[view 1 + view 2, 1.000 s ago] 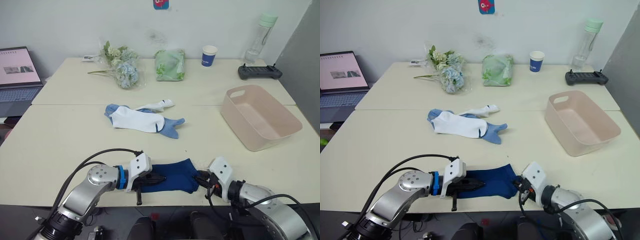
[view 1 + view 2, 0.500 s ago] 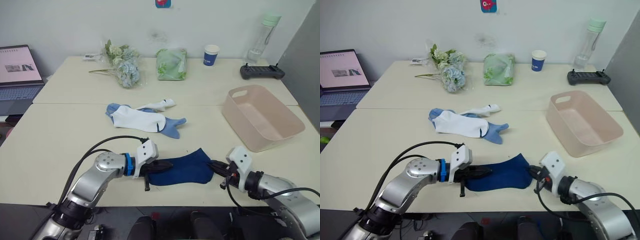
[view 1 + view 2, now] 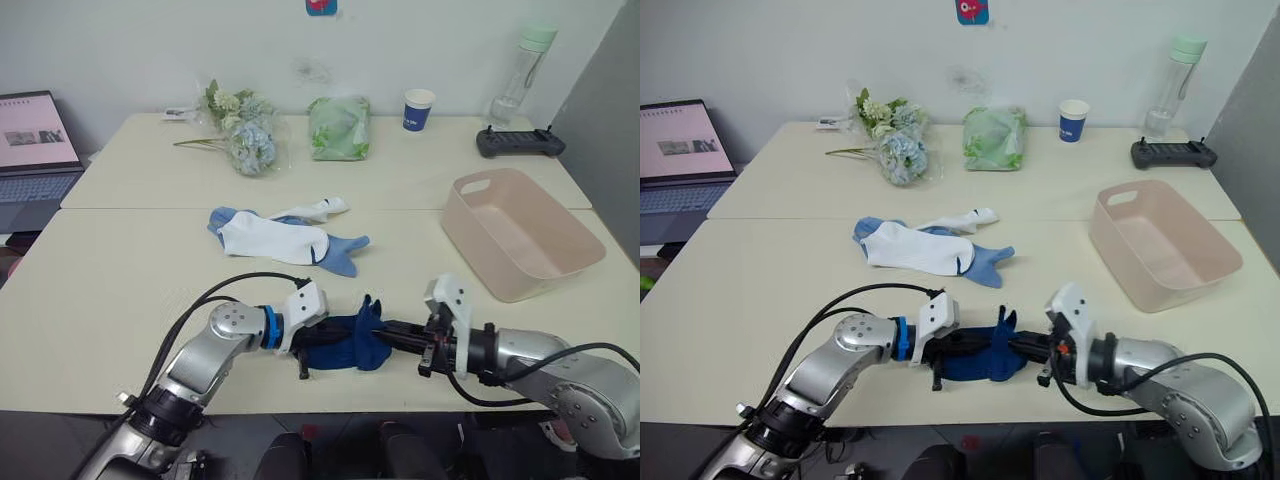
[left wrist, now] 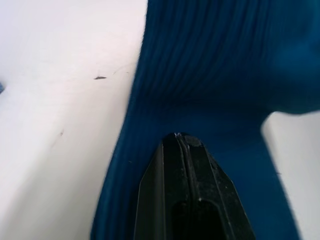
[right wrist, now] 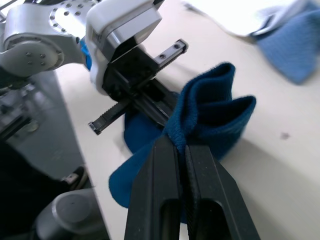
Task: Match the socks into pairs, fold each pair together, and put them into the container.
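Left eye view: navy pair near table edge, bunched between left gripper and right gripper. Fold underway. Tub far right.

Left wrist view: fingers pressed together, resting on navy fabric.

Right wrist view: fingers clamped on cuff edge. Next: complete fold, carry to tub.

text: none legible | laptop screen: too small | blue cup: mark unreadable
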